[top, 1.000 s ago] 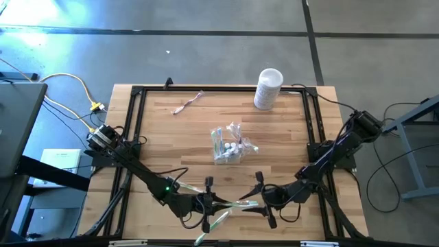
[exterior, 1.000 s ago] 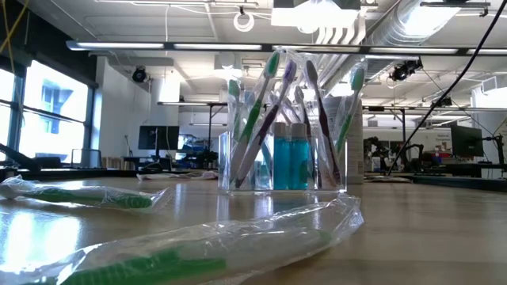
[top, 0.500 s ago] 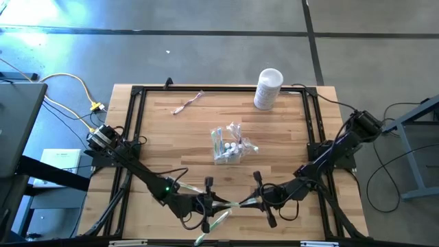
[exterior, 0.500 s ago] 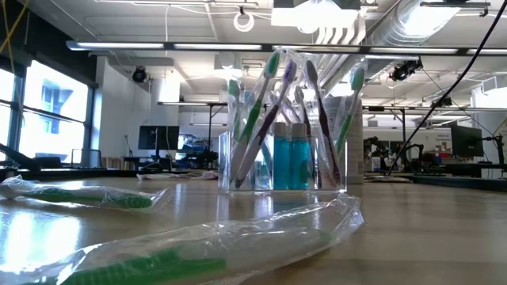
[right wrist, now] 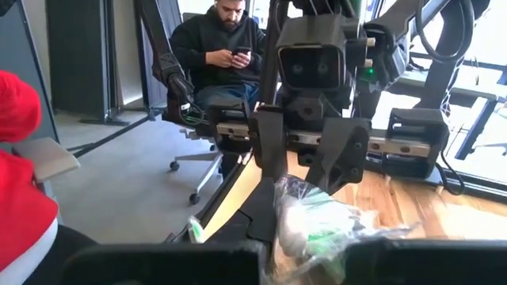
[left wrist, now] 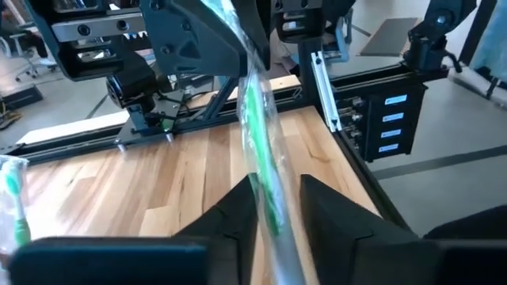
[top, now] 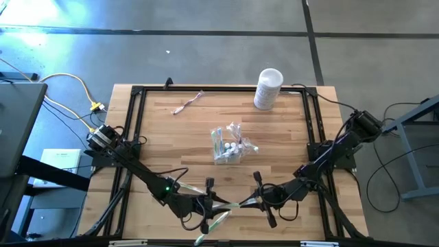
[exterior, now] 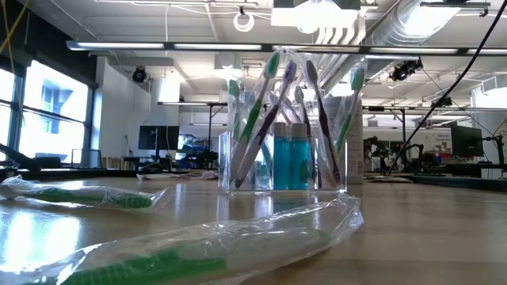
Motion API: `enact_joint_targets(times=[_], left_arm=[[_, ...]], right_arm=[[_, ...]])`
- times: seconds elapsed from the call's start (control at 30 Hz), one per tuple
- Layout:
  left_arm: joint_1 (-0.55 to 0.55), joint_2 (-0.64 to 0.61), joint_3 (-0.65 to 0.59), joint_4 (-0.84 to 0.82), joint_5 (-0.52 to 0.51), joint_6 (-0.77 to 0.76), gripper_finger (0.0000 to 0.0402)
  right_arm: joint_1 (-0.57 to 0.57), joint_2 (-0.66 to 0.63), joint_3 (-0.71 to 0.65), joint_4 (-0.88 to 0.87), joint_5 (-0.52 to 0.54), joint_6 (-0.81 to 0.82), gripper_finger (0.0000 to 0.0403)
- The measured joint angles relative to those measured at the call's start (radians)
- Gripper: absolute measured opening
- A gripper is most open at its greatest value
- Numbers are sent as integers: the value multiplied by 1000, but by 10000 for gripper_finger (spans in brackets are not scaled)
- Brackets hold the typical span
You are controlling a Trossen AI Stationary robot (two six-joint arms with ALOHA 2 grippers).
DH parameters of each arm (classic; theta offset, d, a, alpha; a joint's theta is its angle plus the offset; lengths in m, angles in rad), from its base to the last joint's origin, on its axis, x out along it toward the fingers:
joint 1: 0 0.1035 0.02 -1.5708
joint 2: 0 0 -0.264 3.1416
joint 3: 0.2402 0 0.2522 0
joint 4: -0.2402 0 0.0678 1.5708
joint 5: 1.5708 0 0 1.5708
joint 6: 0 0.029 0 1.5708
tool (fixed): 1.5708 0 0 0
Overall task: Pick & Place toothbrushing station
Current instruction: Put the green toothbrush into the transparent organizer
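1. Green-bristled wrapped toothbrush (left wrist: 265, 170) spans between the two grippers near the table's front edge; the clear sleeve runs from the left gripper (top: 208, 204) across to the right gripper (top: 259, 197).
2. Left gripper: fingers (left wrist: 234, 218) opening around the wrapped toothbrush, sleeve between them and extending straight ahead towards the right arm.
3. Right gripper (right wrist: 305, 237): bunched end of the same sleeve sits right at its fingertips. Can't tell whether it's clamped or just touching.
4. Grippers face each other, tips near, apart only by the wrapper span.
5. Clear plastic cup (top: 227, 150) stands upright on the wooden table (top: 171, 137), behind both grippers, roughly midway between them. It holds upright toothbrushes and teal tubes (exterior: 290, 162).
6. Two more wrapped toothbrushes lie flat: one (top: 218, 219) just below the left gripper, one (top: 185, 186) just beside the left arm's forearm.
7. White canister (top: 267, 88) at the far edge, well apart from both grippers.
8. Person (right wrist: 230, 55) seated beyond the table, looking at a phone.
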Motion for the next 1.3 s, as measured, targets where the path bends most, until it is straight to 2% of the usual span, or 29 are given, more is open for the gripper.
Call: enact_joint_targets(times=[0.23,0.33,0.43,0.57,0.83,1.0,1.3], left_arm=[[1,0,0,7,-9,-60,191],[0,0,0,0,-22,-33,229],[0,-1,0,0,-44,-9,248],[0,-1,0,-36,-70,-33,253],[0,-1,0,-247,-72,-213,253],[0,-1,0,-334,-72,-281,253],[0,-1,1,-393,-72,-325,253]], right_arm=[[0,-32,0,-98,5,118,10],[5,-84,0,-233,85,194,10],[10,-164,0,-396,168,296,10],[1,-280,1,-591,218,418,10],[-86,-477,1,-945,266,586,9],[-178,-485,1,-1054,253,625,9],[-361,-433,1,-1057,178,563,9]])
